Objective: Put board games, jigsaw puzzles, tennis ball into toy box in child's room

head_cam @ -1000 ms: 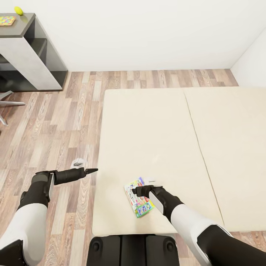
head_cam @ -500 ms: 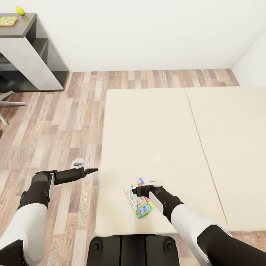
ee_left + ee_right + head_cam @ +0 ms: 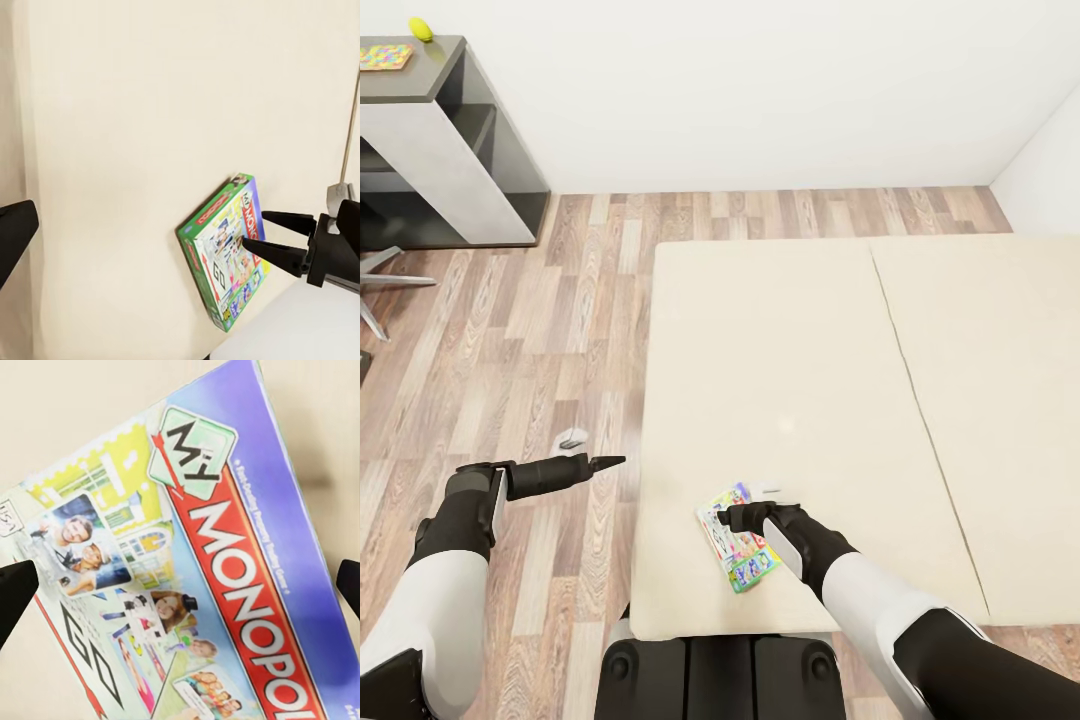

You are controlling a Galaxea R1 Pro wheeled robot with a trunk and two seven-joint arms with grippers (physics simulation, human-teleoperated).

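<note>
Right hand [image 3: 735, 516] holding Monopoly box [image 3: 739, 552] above bed [image 3: 800, 340]

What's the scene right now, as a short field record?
target: Monopoly box, held over the bed near its front edge
right gripper: holding the box, fingers either side of it in the right wrist view
left gripper: over the floor left of the bed, holding nothing
table: far left; jigsaw puzzle and tennis ball on top
grasp: made
</note>
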